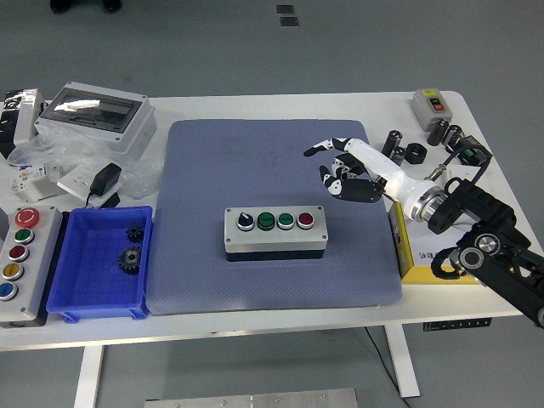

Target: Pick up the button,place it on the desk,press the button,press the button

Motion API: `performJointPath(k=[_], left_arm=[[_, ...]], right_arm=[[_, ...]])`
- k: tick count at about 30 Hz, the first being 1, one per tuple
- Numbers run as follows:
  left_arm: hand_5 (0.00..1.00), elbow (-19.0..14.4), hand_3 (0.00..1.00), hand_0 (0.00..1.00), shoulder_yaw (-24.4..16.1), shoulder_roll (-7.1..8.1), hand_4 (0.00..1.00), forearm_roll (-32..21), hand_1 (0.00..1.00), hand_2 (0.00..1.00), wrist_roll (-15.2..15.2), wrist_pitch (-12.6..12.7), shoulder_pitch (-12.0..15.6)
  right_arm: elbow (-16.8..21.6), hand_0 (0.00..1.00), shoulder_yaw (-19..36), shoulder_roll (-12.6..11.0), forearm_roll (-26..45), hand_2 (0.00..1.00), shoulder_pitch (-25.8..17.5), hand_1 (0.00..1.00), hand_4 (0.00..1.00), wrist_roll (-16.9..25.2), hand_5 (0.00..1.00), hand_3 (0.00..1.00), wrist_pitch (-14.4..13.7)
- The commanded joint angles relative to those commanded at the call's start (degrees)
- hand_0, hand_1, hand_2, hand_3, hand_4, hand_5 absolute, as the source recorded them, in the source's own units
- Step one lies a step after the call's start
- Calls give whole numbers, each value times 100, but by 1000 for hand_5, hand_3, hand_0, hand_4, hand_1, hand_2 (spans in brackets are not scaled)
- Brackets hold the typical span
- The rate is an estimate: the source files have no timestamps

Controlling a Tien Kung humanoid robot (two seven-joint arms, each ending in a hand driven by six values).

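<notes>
Grey button box (pixel 275 230) sits on the blue mat (pixel 270 161) mid-counter, so placing looks done; right robot hand (pixel 344 170) hovers far-right of it, fingers loosely spread, empty; presses unconfirmed

Bright, even light from overhead – no dim corners. Soft, short shadows only: a thin dark band under the button box (pixel 275 230) on the mat (pixel 255 161), another beneath the blue bin (pixel 64 293). Glare on the clear lid of the grey case (pixel 95 113), a white patch washing out part of it. White table (pixel 255 106) near blown out, edges still readable. Sharp focus across the middle; hand (pixel 348 174) crisp, no motion blur. Slight softening and mild bending toward the frame edges – small parts at far right hard to make out.
</notes>
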Motion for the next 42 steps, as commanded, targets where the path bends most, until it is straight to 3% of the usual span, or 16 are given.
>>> performJointPath(k=[1,6,7,12,13,18,19,24,25,30,31,42], left_arm=[[164,0,588,613,1,0,544,3,597,537,-3,-2,3],[164,0,588,613,-11,-6,544,17,597,537,-8,-6,50],[168,0,587,613,-16,-6,546,21,598,537,-7,-7,59],[168,0,587,613,-9,-15,546,-26,598,537,-10,1,93],[171,0,589,613,-8,-18,545,-30,599,537,-7,1,97],[171,0,589,613,-10,-30,545,-40,599,537,2,1,104],[177,0,589,613,-14,-32,548,-37,600,537,3,1,106],[177,0,589,613,-53,-60,548,11,600,537,15,1,136],[179,0,590,613,-62,-65,551,22,601,538,17,2,141],[179,0,590,613,-96,-81,551,63,601,538,3,3,144],[181,0,592,613,-96,-80,554,60,602,538,-2,4,142],[179,0,593,614,-64,-51,558,-20,603,540,-29,6,119]], right_arm=[[-105,154,142,134,135,367,-123,312,485,149,132,733,-140],[-342,154,767,792,912,367,-690,312,485,942,132,733,-715],[-365,380,805,886,1052,621,-749,547,584,1066,186,734,-738],[-448,380,855,1127,1727,621,-908,547,584,1525,186,734,-606],[-453,588,857,1150,1845,693,-917,658,604,1548,210,739,-560],[-465,588,850,1184,2044,693,-909,658,604,1564,210,739,-456],[-469,730,848,1182,2049,752,-903,718,714,1562,458,746,-450],[-498,730,813,1172,2021,752,-845,718,714,1537,458,746,-439],[-499,797,808,1173,2014,795,-834,767,849,1534,755,809,-438],[-479,797,808,1165,1970,795,-789,767,849,1534,755,809,-442],[-467,826,817,1161,1956,811,-786,787,917,1534,947,818,-445],[-351,831,892,1141,1805,813,-765,793,914,1437,955,821,-415]])
